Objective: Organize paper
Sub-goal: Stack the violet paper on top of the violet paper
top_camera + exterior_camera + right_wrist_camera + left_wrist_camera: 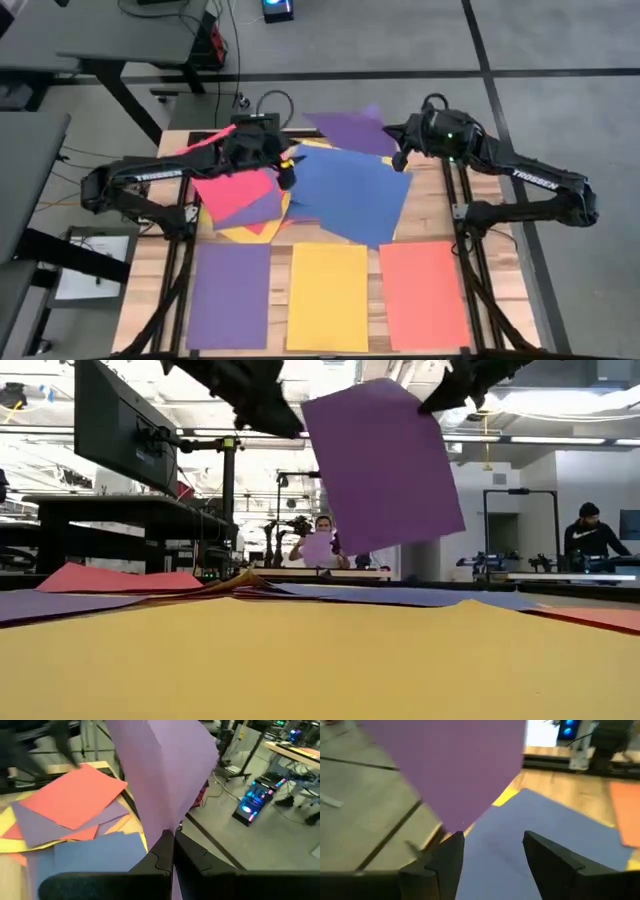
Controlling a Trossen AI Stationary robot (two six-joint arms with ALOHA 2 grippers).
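Sorted: purple stack (229, 296), yellow stack (327, 296) and orange stack (424, 293) along the bottom edge.
Left: mixed pile (300, 190) at centre.
Right gripper (400, 160): pinching a purple sheet (380, 460), lifted above the pile.
Left gripper (492, 852): fingers apart, empty, over the pile.

A wooden worktop (150, 290) carries purple (228, 295), yellow (327, 296) and orange (423, 293) sheets along the frame's bottom, a jumbled pile (300, 190) above.
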